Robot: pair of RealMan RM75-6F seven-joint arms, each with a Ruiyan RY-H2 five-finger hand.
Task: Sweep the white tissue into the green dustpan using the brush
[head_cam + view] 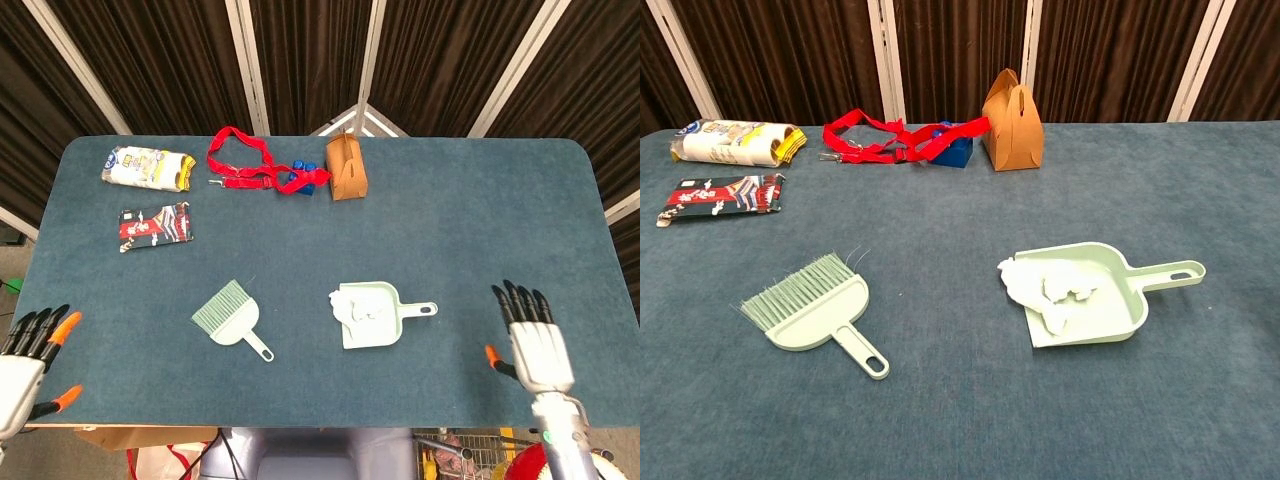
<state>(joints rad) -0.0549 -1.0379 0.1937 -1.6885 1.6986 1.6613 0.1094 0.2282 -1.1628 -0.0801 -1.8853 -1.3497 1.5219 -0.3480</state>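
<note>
The pale green dustpan [385, 325] [1110, 300] lies right of the table's middle, handle pointing right. The white tissue [353, 307] [1048, 285] sits crumpled in its mouth, partly over the left lip. The pale green brush [229, 318] [810, 312] lies flat left of it, bristles toward the far left, handle toward me. In the head view my left hand [25, 360] hovers at the near left corner with fingers spread and nothing in it. My right hand [535, 340] hangs near the front right edge, fingers spread, holding nothing. Neither hand appears in the chest view.
Along the far side lie a red strap [240, 160] [890, 140], a blue object [300, 178], a brown paper bag [346, 168] [1012, 122], a white and yellow packet [148, 168] [735, 142] and a red and black packet [155, 225] [720, 195].
</note>
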